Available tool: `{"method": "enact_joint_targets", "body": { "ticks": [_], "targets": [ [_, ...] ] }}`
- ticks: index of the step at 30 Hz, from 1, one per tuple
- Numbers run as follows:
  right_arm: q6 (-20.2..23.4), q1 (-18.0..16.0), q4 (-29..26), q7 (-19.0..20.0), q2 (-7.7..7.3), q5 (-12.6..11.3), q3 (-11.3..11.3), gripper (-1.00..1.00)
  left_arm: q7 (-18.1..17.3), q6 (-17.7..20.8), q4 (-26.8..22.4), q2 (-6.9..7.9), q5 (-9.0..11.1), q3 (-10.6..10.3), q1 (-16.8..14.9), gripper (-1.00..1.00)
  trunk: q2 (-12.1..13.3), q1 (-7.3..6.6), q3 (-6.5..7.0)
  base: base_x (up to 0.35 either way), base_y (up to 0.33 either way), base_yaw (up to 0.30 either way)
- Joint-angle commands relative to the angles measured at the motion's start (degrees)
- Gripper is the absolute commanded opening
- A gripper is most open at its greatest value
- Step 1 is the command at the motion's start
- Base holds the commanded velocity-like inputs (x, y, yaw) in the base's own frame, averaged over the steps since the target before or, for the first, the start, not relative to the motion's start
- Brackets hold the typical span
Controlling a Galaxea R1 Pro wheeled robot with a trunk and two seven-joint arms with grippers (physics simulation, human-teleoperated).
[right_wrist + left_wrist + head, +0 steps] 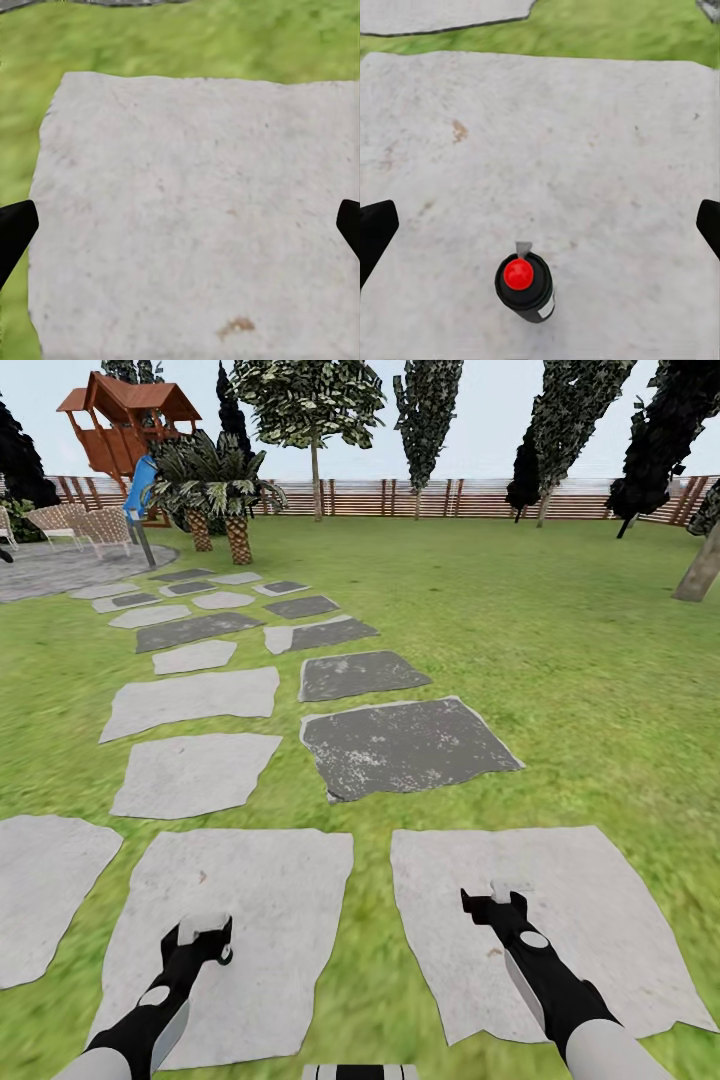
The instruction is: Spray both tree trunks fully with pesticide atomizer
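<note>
Jaws both spread wide, empty; left gripper point(540, 225) above pesticide atomizer point(526, 286).

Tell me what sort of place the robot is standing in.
A back garden, most likely: a wide green lawn crossed by a path of flat stone slabs, ringed by a brown slatted wooden fence, with a wooden playhouse at the far left and trees along the edge.

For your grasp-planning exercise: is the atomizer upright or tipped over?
Upright: the atomizer stands on the slab, red top facing the left wrist camera.
</note>
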Motion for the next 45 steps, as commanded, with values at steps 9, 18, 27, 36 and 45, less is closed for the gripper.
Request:
{"method": "enact_joint_targets", "body": {
  "ticks": [9,18,27,36,45],
  "targets": [
    [-0.1,0.0,0.0,-0.2,0.03,0.0,0.0,1.0,0.0,-4.6,0.0,-0.21,0.2,-0.1,0.0,1.0,-0.1,0.09,-1.2,0.0,0.0,0.0],
    [-0.2,0.0,-0.1,-0.2,0.04,0.0,0.0,1.0,0.0,-4.6,0.0,-0.18,0.2,-0.1,0.0,1.0,-0.2,0.32,-4.02,0.0,0.0,0.0],
    [-0.2,0.0,-0.1,-0.2,0.03,0.0,0.0,1.0,0.0,-4.6,0.0,-0.19,0.2,-0.1,0.0,1.0,-0.3,0.56,-6.83,0.0,0.0,0.0],
    [-0.2,0.0,-0.2,-0.2,-0.02,0.0,0.0,1.0,0.0,-4.5,0.0,-0.18,0.2,-0.1,0.0,1.0,-0.4,0.79,-9.65,0.0,0.0,0.0],
    [-0.2,0.0,-0.3,-0.2,0.03,-0.1,0.0,1.0,0.0,-4.5,0.0,-0.09,0.3,-0.1,0.0,1.0,-0.6,1.02,-12.41,0.0,0.0,0.066]
  ]
}}
